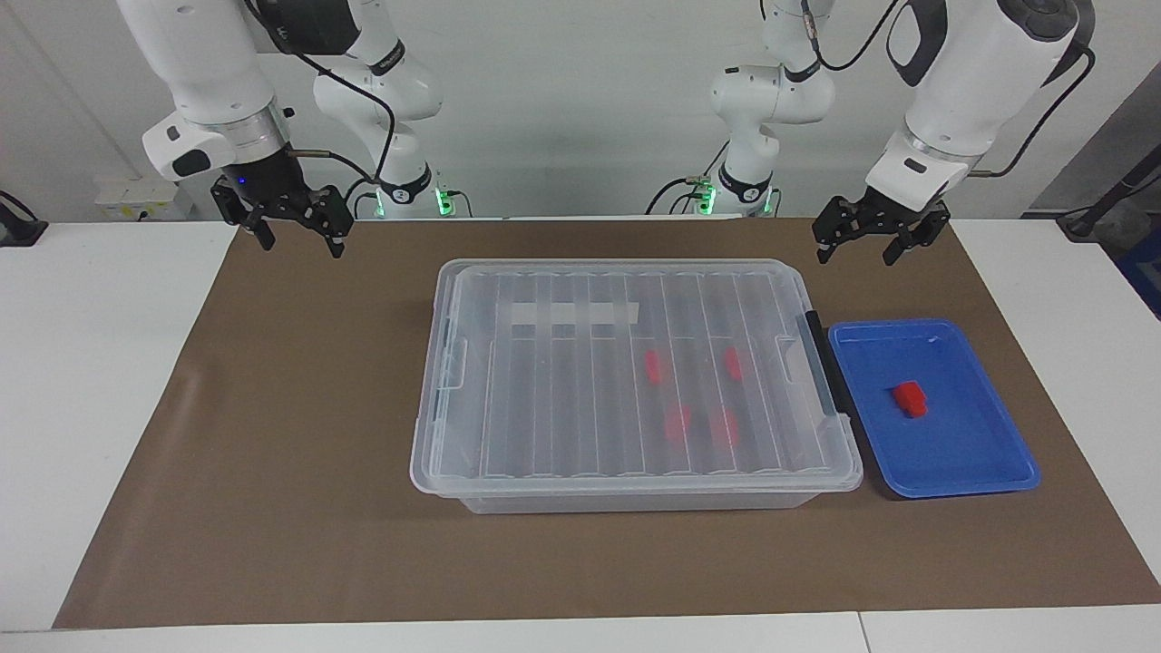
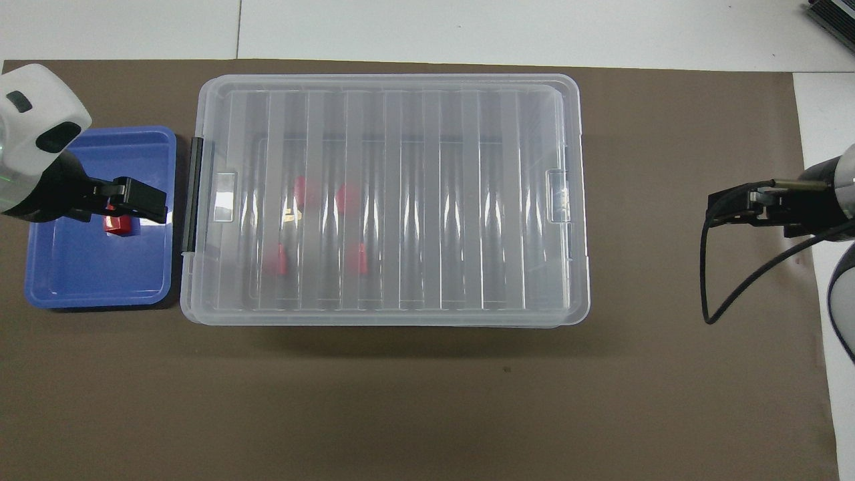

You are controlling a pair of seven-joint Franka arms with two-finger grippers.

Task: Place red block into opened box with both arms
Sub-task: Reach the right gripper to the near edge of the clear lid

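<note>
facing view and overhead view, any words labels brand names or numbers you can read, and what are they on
None can be read.
White tape strip on the ribbed lid of the clear plastic storage box: blank.
Dark bands at the white robot arms' joints: small white markings, too small to read.
Shallow blue plastic tray and small red plastic block in it: no text.

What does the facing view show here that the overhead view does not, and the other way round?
Only the facing view shows both arms up to their bases, the whole red block lying clear in the blue tray, and both grippers raised off the table: the left gripper and the right gripper, both open. Only the overhead view shows the left gripper partly covering the red block. Both show the box with its lid on, four red blocks inside, and its dark latch beside the tray.
</note>
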